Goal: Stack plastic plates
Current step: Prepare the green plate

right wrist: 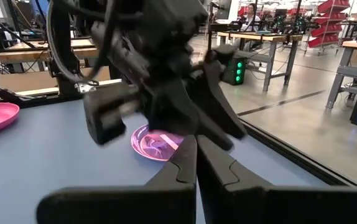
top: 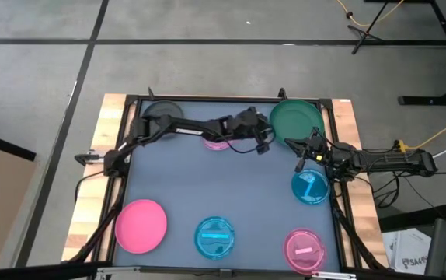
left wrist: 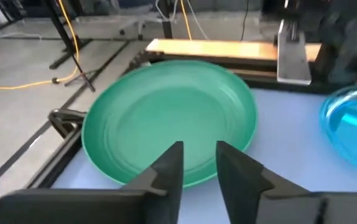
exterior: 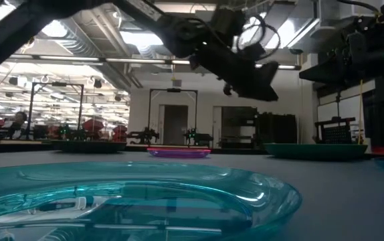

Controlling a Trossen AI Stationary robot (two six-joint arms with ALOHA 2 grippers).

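The large dark green plate [top: 295, 118] [left wrist: 166, 118] lies flat at the table's far right. My left gripper [top: 263, 144] [left wrist: 198, 152] hovers above the table just left of the plate, its fingers a little apart and holding nothing. A magenta plate [top: 217, 141] [right wrist: 157, 143] lies under the left arm. A dark grey plate [top: 161, 113] sits far left. My right gripper [top: 301, 163] [right wrist: 196, 149] is shut and empty, above the table between the green plate and a blue plate [top: 310, 187].
Along the near edge lie the pink plate [top: 141, 225], a second blue plate [top: 215, 237] [exterior: 132, 201] and a second magenta plate [top: 304, 247]. A dark frame [top: 231, 99] borders the table. The table's middle [top: 207, 183] is bare.
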